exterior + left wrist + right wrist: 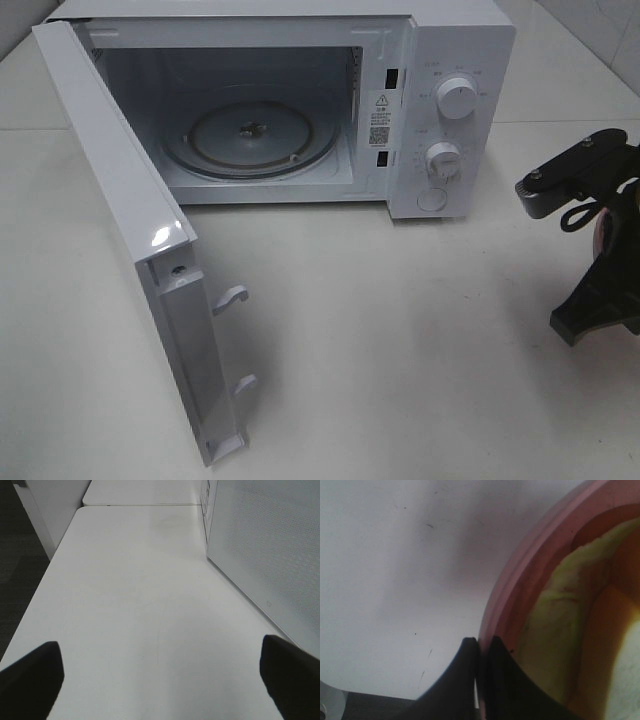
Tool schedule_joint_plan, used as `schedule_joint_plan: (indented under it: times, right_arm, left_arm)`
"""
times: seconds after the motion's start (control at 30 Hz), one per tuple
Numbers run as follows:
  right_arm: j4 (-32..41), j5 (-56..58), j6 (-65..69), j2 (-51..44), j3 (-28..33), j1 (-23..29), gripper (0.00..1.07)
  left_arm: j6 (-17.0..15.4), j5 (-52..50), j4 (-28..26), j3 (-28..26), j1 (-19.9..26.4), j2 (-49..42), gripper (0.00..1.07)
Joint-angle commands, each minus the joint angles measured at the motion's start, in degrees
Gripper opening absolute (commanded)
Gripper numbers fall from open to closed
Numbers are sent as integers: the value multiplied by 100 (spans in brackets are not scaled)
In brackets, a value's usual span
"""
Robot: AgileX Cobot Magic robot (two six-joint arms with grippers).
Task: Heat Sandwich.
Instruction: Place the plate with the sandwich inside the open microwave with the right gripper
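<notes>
At the table's (400, 330) right edge, the right gripper (480, 642) pinches the pink dish's (520, 580) rim. The sandwich (555, 620) inside looks soft, light and apt to slide, so it is best carried level by the dish. The left gripper (161, 652) gapes empty. Beyond, the microwave (460, 40) stands open.

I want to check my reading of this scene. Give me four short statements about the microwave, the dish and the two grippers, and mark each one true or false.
1. The microwave door stands open. True.
2. The sandwich lies on the glass turntable. False: the turntable is bare, and the sandwich is in the pink dish.
3. The right gripper has its jaws shut on the pink dish's rim. True.
4. The left gripper holds the microwave door. False: its jaws stand wide open above the table and hold nothing.
</notes>
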Motion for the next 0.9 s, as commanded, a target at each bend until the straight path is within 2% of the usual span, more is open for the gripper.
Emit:
schedule_joint_plan:
  times: [0.03,0.9]
  right_arm:
    - [-126,252,-80,-109,29,275,0]
    - [178,796,-115,-160,29,2464,0]
  left_arm:
    - [-23,-34,0,6,0,-166,99]
    - [-23,-34,0,6,0,-166,99]
